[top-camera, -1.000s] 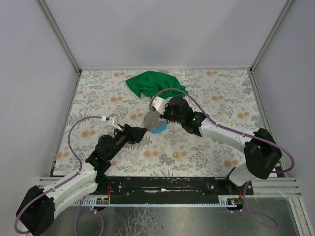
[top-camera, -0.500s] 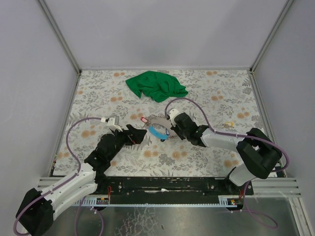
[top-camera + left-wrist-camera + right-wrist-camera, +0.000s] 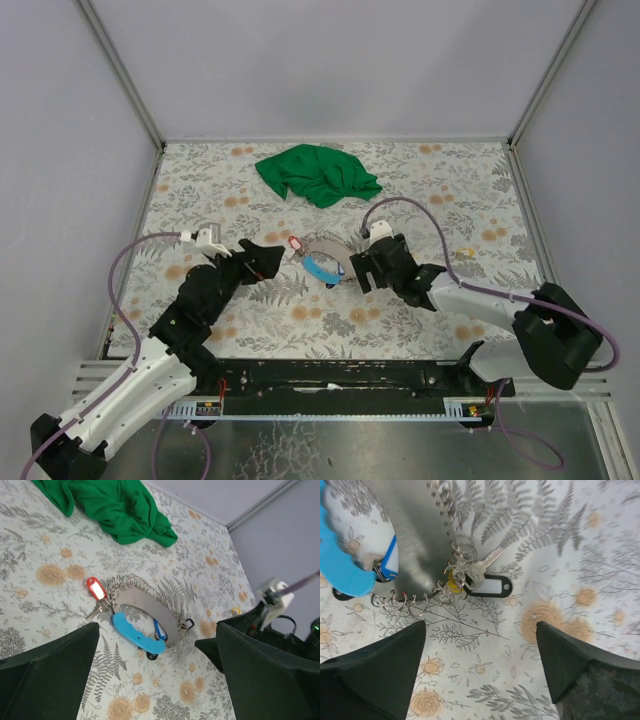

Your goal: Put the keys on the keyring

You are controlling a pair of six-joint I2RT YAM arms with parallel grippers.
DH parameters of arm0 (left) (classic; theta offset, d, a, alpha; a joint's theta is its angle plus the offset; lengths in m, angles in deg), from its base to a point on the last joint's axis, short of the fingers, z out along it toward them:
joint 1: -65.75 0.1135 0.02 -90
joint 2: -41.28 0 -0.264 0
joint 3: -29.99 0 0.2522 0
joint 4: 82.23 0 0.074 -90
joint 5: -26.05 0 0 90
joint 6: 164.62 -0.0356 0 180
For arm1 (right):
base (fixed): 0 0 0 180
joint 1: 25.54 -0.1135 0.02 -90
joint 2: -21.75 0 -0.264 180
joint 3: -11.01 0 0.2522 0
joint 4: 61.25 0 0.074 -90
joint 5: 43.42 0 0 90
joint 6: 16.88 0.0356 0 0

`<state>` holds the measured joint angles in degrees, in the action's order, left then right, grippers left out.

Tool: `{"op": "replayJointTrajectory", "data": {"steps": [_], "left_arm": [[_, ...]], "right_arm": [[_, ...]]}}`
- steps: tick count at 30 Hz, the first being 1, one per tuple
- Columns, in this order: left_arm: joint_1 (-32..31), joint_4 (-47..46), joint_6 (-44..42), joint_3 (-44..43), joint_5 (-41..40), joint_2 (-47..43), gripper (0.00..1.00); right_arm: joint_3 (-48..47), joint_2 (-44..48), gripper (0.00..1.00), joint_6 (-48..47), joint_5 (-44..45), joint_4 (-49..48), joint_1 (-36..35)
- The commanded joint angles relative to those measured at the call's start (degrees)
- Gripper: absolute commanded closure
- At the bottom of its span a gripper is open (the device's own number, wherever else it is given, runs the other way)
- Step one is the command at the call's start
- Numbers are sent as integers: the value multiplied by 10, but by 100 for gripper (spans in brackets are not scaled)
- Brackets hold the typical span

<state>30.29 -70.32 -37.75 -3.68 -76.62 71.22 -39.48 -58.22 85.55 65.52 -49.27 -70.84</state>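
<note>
The keyring (image 3: 325, 247) lies flat on the flowered table between my two grippers: a curved grey metal piece edged with small wire rings (image 3: 150, 605) (image 3: 415, 535), with a small dark clip (image 3: 187, 624). A key with a red tag (image 3: 294, 242) (image 3: 95, 587) sits at its left end. A light blue tag (image 3: 160, 630) (image 3: 390, 560) lies by a bright blue handle (image 3: 137, 634) (image 3: 340, 565). A silver key with a black-framed tag (image 3: 487, 586) hangs on the rings. My left gripper (image 3: 268, 258) (image 3: 157, 650) and right gripper (image 3: 355, 270) (image 3: 480, 630) both stand open and hold nothing.
A crumpled green cloth (image 3: 318, 175) (image 3: 110, 505) lies at the back centre. A tiny yellow item (image 3: 466, 252) (image 3: 235, 611) rests to the right. Grey walls with metal rails close in the table on three sides.
Both grippers have opened and let go of the keyring bundle, which now lies on the table. The left arm pulled back left, the right arm back right.
</note>
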Motion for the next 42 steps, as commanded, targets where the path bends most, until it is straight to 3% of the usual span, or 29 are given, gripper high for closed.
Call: {"op": "replayJointTrajectory", "data": {"steps": [1,7,13,25,33,42], "left_arm": [[4,84,-8,-74,-46,-5,0],[4,141,-52,-171,-44,24,0],[3,156,-53,-222,-74,43,0],[10,128,-128,-193,-143,8,0],[51,154,-231,-197,-62,0,0],[70,140,-240,-174,-50,-34,0]], "right_arm": [[3,97,1,15,58,15,3],[-10,208,1,75,234,43,3],[8,309,1,-38,216,43,3],[50,548,1,-62,214,82,3],[66,572,1,-62,235,74,4],[71,570,1,-66,238,66,3]]}}
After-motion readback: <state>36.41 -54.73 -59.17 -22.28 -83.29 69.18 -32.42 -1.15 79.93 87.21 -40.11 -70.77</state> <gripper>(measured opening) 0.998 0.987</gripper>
